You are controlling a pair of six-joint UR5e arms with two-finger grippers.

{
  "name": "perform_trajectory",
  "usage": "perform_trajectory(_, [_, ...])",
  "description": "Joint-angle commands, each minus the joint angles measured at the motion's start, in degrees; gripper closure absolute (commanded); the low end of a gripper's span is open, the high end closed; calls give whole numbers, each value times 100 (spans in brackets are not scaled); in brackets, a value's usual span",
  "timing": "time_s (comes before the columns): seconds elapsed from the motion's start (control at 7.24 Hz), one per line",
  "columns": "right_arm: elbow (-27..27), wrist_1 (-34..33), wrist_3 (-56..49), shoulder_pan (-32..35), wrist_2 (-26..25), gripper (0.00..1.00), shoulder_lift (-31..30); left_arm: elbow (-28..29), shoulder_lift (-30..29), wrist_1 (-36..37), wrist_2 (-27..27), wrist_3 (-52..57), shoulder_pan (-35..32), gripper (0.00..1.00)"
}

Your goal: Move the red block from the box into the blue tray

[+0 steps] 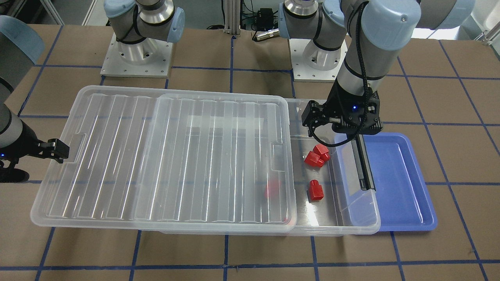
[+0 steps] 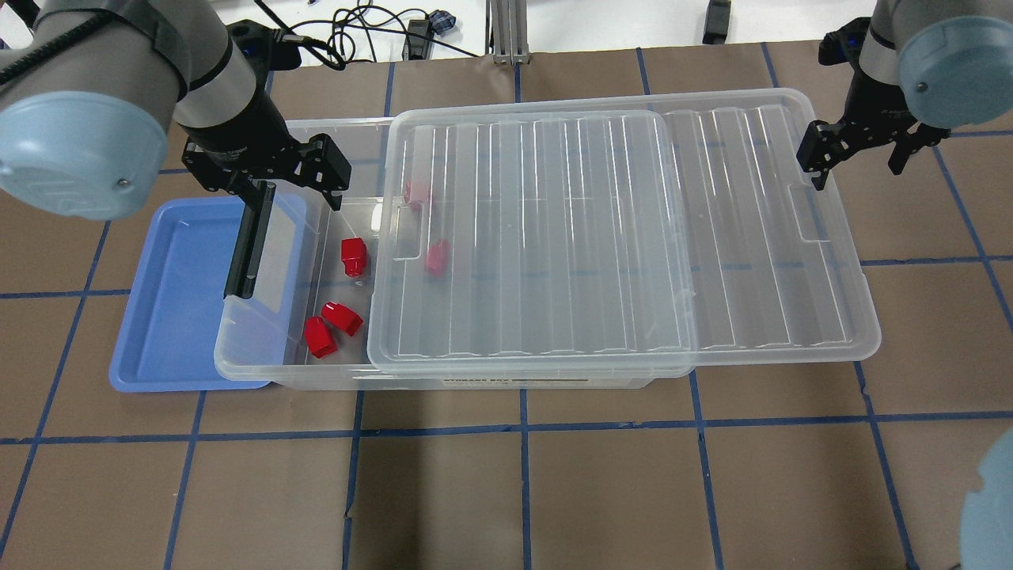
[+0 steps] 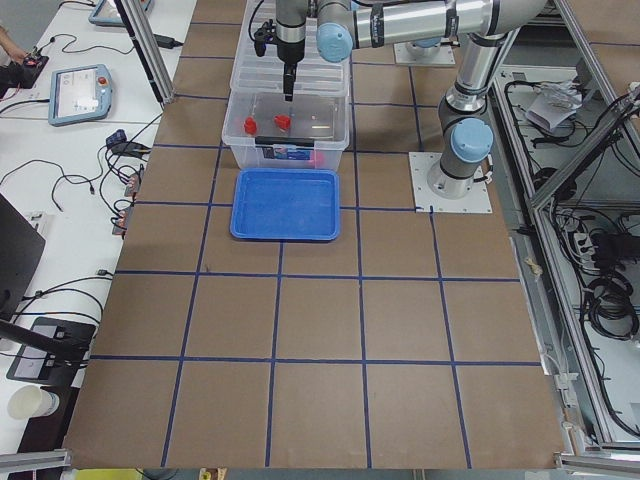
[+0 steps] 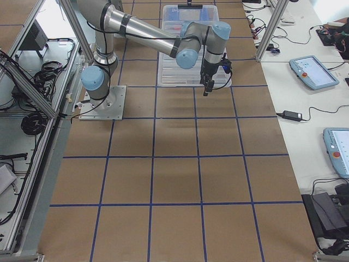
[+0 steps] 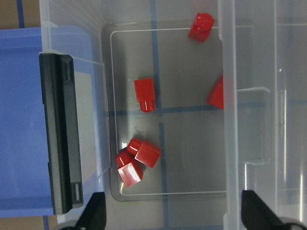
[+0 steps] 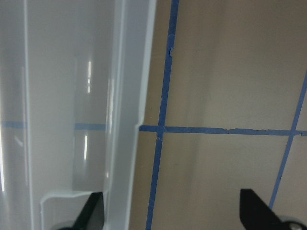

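The clear box lies mid-table with its ribbed lid slid toward my right, so its left end stands open. A single red block lies on the box floor, also in the left wrist view. A clump of red pieces lies nearer me. More red pieces show blurred under the lid. The blue tray sits partly under the box's left end. My left gripper is open and empty above the open end. My right gripper is open at the lid's right edge.
The box's black latch bar hangs flipped out over the tray. The lid overhangs the box on my right. Blue tape lines cross the brown table. Both arm bases stand behind the box.
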Motion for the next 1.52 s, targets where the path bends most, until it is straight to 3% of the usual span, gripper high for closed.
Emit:
perform_trajectory(0.0, [2,-1,-208,-132,2,0,10,-49,-200,228,8,-12,12,0])
perform_trajectory(0.55, [-6,-19,-331,-220,2,0,1,-286,-420,616,44,-21,12,0])
perform_trajectory(0.97, [3,-19,-323,-238,-7,0,-34,-935,-473,1370,35,-135,-6,0])
perform_trajectory(1.38, [-33,-177,-244,-220,81,0,-383,-1139,-893,2143,35,-144,3,2])
